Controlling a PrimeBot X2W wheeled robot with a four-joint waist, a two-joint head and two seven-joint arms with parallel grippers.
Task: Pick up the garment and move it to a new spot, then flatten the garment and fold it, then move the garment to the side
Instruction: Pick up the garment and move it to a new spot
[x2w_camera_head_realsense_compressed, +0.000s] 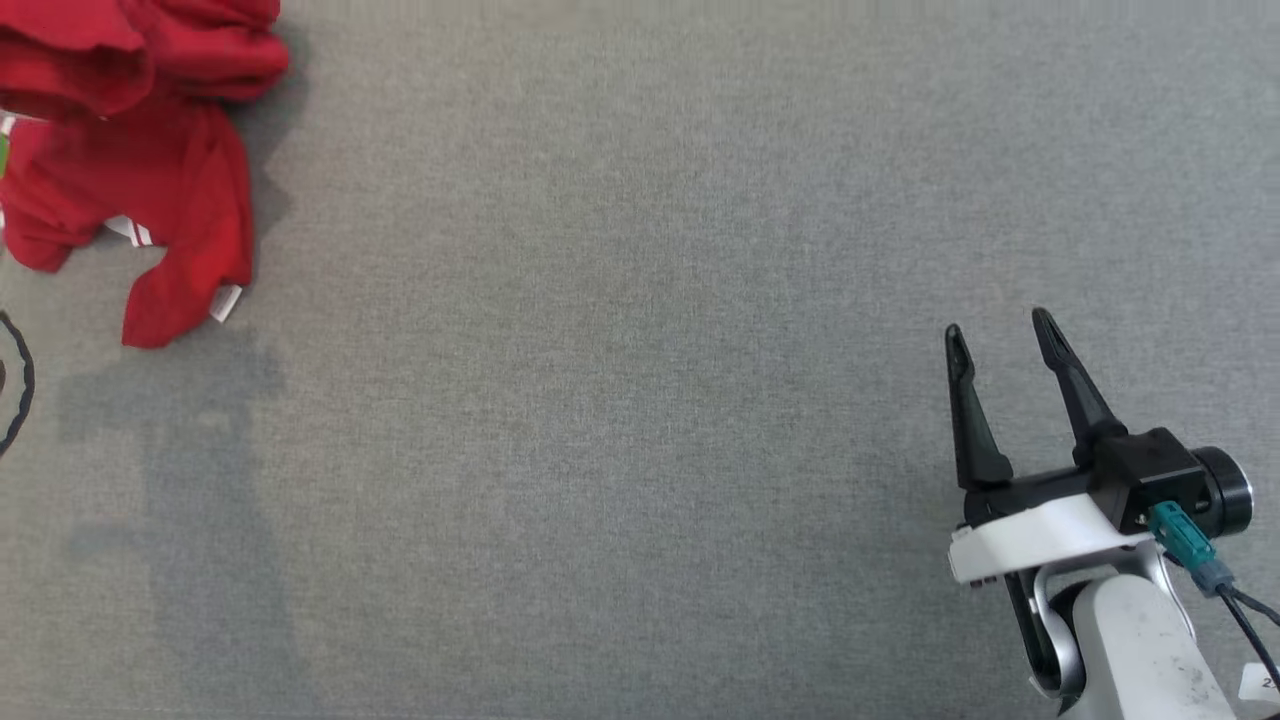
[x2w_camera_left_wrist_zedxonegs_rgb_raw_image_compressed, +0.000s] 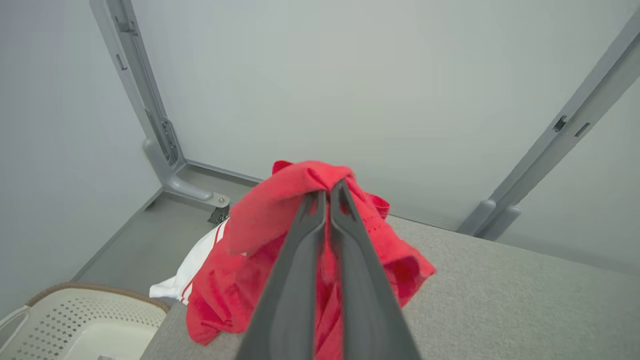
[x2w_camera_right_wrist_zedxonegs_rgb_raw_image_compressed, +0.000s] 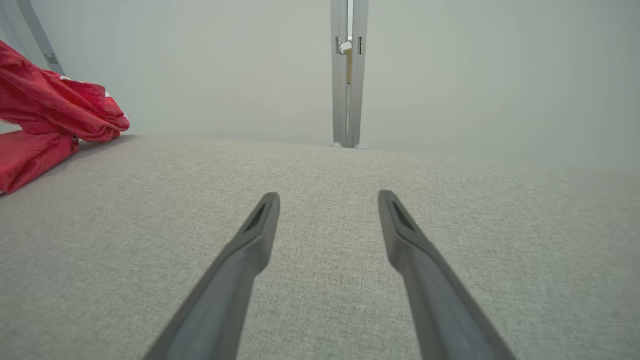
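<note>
The garment (x2w_camera_head_realsense_compressed: 140, 170) is a crumpled red piece with white trim, bunched at the far left corner of the grey table (x2w_camera_head_realsense_compressed: 640, 400). In the left wrist view my left gripper (x2w_camera_left_wrist_zedxonegs_rgb_raw_image_compressed: 330, 192) is shut, its two dark fingers pinching a raised fold of the red garment (x2w_camera_left_wrist_zedxonegs_rgb_raw_image_compressed: 280, 210), which hangs down over the table's edge. My right gripper (x2w_camera_head_realsense_compressed: 1000, 335) moves above the right side of the table, open with nothing between its fingers (x2w_camera_right_wrist_zedxonegs_rgb_raw_image_compressed: 260, 225). From the right wrist view the garment (x2w_camera_right_wrist_zedxonegs_rgb_raw_image_compressed: 45, 115) lies far off at the left.
A cream perforated basket (x2w_camera_left_wrist_zedxonegs_rgb_raw_image_compressed: 75, 320) with a brown rim stands on the floor below the table's left corner. Grey metal frame posts (x2w_camera_left_wrist_zedxonegs_rgb_raw_image_compressed: 150, 115) rise behind the table against pale walls. A black cable loop (x2w_camera_head_realsense_compressed: 20, 380) shows at the left edge.
</note>
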